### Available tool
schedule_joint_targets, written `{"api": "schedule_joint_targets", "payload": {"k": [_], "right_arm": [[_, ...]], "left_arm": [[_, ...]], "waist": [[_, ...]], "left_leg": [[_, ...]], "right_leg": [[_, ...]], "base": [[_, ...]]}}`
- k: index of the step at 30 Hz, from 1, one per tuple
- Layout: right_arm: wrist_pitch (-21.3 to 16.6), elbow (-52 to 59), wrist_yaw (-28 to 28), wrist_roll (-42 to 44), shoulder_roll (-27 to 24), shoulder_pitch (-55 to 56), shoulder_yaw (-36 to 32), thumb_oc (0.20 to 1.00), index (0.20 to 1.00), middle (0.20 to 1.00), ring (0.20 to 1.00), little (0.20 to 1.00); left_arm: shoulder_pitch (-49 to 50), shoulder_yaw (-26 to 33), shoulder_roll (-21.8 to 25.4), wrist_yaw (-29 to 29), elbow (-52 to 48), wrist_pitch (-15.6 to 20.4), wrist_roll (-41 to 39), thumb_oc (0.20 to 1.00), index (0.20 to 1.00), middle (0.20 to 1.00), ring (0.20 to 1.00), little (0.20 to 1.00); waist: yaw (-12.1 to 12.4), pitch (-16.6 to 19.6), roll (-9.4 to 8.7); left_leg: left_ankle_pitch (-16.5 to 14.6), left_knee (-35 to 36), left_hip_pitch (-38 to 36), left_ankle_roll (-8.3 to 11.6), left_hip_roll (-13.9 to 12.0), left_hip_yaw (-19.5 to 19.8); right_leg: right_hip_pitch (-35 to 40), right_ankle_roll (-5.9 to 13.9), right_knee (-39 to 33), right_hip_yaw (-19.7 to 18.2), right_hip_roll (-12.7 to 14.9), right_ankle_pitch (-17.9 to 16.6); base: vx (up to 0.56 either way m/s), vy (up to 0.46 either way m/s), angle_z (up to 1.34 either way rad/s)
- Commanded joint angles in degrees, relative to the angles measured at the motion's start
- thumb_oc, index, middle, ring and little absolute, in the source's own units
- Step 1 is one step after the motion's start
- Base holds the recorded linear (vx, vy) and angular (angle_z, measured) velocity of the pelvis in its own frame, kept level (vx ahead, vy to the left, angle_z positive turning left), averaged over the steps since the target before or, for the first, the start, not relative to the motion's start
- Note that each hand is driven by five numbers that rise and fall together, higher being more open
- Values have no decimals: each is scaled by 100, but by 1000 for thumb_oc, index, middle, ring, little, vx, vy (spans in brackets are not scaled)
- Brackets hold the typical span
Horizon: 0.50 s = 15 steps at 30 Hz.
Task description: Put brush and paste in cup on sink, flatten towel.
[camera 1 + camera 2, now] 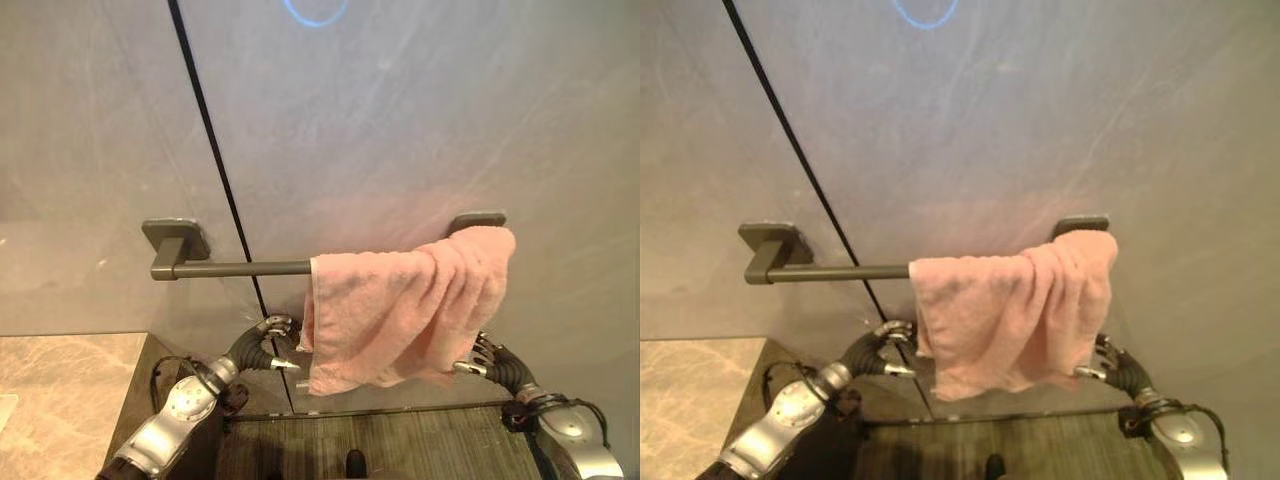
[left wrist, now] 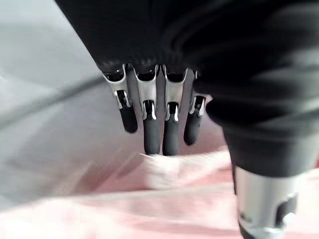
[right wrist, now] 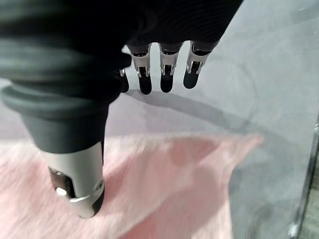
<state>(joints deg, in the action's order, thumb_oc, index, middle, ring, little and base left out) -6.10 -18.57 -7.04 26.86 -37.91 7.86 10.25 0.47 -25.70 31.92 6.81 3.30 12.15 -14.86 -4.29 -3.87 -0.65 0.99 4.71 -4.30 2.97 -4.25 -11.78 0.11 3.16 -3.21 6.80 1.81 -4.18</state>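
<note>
A pink towel (image 1: 400, 305) hangs bunched over the right half of a grey towel bar (image 1: 240, 268) on the wall, its folds uneven. My left hand (image 1: 262, 345) is at the towel's lower left edge. In the left wrist view its straight fingers (image 2: 152, 124) reach to a fold of the towel (image 2: 149, 209), and the thumb lies in front of the cloth. My right hand (image 1: 497, 365) is at the lower right corner. There its fingers (image 3: 167, 74) are straight toward the wall past the towel (image 3: 164, 184), with the thumb (image 3: 77, 184) over the cloth.
The bar's two mounts (image 1: 178, 238) (image 1: 478, 219) are fixed to a grey wall crossed by a black seam (image 1: 215, 160). A beige stone counter (image 1: 60, 390) lies at the lower left. Dark striped flooring (image 1: 400, 445) shows below the towel.
</note>
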Motion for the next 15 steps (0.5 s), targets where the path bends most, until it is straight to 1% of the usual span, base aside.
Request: {"api": "schedule_joint_targets", "payload": {"k": [1, 6, 9, 13, 15], "right_arm": [[-616, 761, 46, 519, 495, -1692, 227, 1000, 1000, 1000, 1000, 1000], [-662, 1023, 59, 739, 679, -2012, 387, 1000, 1000, 1000, 1000, 1000], [-725, 1183, 30, 983, 893, -2187, 492, 1000, 1000, 1000, 1000, 1000], [-736, 1270, 69, 979, 965, -2335, 604, 1000, 1000, 1000, 1000, 1000], [-737, 1294, 27, 1251, 1121, -2436, 695, 1000, 1000, 1000, 1000, 1000]], "left_arm": [[-743, 77, -82, -336, -52, 236, -481, 1000, 1000, 1000, 1000, 1000], [-960, -44, -252, -397, -144, 250, -428, 1000, 1000, 1000, 1000, 1000], [-1020, -106, -326, -413, -161, 252, -399, 1000, 1000, 1000, 1000, 1000], [-1075, -162, -357, -418, -147, 256, -371, 1000, 1000, 1000, 1000, 1000], [-1154, -250, -395, -416, -116, 242, -381, 1000, 1000, 1000, 1000, 1000]], "waist": [[195, 412, -309], [223, 438, -326], [248, 446, -338], [259, 443, -348], [265, 447, -352]], "left_leg": [[-115, -229, -101, 150, -277, 71], [-137, -239, -151, 151, -295, 43], [-148, -248, -169, 151, -313, 31], [-160, -263, -183, 151, -316, 19], [-166, -262, -195, 151, -316, 14]], "right_leg": [[-114, 753, 133, -116, 1022, -269], [-55, 738, 129, -98, 1000, -236], [-35, 730, 131, -89, 998, -226], [-14, 728, 134, -89, 1000, -220], [0, 726, 125, -90, 996, -211]], "base": [[2, -9, -4], [9, -6, -6], [12, -1, -6], [7, 1, -3], [4, 2, -2]]}}
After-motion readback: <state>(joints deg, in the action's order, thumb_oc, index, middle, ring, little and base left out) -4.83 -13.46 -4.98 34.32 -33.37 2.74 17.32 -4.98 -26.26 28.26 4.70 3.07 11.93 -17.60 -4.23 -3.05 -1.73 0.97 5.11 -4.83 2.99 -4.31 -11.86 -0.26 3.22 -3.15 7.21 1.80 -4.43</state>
